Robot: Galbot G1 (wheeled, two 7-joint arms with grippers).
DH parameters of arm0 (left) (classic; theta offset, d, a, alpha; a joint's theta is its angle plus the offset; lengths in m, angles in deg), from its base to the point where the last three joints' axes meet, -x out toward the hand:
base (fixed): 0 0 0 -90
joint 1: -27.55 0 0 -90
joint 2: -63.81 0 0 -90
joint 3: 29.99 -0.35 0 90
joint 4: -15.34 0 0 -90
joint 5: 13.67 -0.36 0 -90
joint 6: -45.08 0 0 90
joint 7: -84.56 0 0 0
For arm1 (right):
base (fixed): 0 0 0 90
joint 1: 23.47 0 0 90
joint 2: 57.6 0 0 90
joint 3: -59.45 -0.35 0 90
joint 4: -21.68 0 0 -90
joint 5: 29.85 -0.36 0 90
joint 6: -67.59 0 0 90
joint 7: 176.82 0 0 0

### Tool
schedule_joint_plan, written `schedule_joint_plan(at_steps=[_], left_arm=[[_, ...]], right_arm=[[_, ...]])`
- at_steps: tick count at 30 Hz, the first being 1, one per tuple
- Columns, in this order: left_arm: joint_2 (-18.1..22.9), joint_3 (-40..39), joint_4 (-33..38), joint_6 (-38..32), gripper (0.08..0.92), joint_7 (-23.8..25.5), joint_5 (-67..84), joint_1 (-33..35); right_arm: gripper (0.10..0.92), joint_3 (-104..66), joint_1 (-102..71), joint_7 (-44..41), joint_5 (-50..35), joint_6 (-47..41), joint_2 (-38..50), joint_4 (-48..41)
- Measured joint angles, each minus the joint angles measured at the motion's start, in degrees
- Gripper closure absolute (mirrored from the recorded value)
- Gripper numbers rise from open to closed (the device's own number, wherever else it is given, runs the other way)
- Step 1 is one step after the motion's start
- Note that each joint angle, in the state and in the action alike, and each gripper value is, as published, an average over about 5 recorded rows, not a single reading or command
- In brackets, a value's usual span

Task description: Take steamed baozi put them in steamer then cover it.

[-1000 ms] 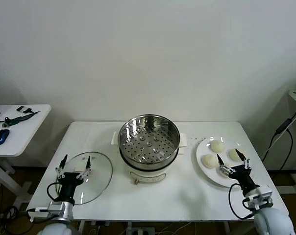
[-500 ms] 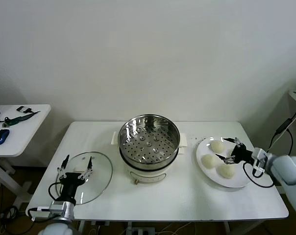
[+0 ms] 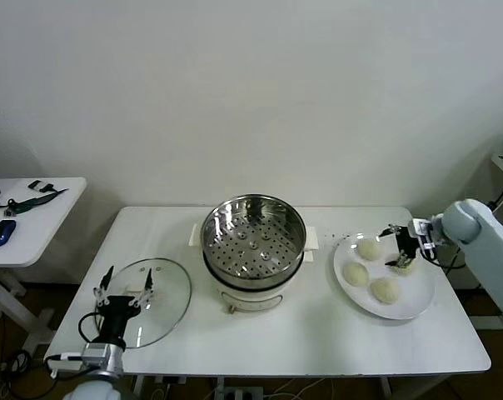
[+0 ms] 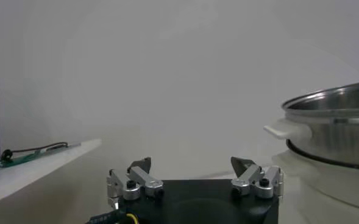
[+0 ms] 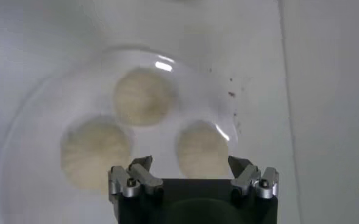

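Note:
The steamer (image 3: pixel 252 240) stands uncovered mid-table, its perforated tray bare; its steel rim (image 4: pixel 334 106) also shows in the left wrist view. The cover (image 3: pixel 164 296), a glass lid, lies flat to its left. My left gripper (image 3: pixel 128 275) (image 4: pixel 190 163) rests open above the lid's near edge, holding nothing. A white plate (image 3: pixel 418 302) on the right carries several steamed baozi (image 3: pixel 369 248) (image 5: pixel 144 97). My right gripper (image 3: pixel 395 247) (image 5: pixel 190 162) hangs open over the plate's far right part. One baozi (image 5: pixel 202 152) lies just beyond the fingertips, apart from them.
A small side table (image 3: pixel 35 225) with a blue mouse (image 3: pixel 0 233) stands off to the left. A black cable (image 3: pixel 476 225) hangs by the table's right end. The table's front edge lies close behind the left gripper.
My right arm has swung from the table's front right corner up and across to the far right of the plate, now pointing at the buns. The left arm has stayed put.

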Motion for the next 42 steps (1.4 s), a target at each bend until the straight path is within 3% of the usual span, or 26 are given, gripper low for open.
schedule_joint_plan(at_steps=[21,42], left_arm=[[0.24,2.04,-1.28,0.01,0.177,-0.63,0.38,0.22],[0.58,2.62,-1.72,-0.19,0.177,-0.92,0.81,0.17]], right_arm=[[0.203,1.72,7.36,-1.03,15.53,5.35,-16.11,-21.32],[0.203,-3.02,7.99,0.60,24.50,6.84,-22.19,-30.07]])
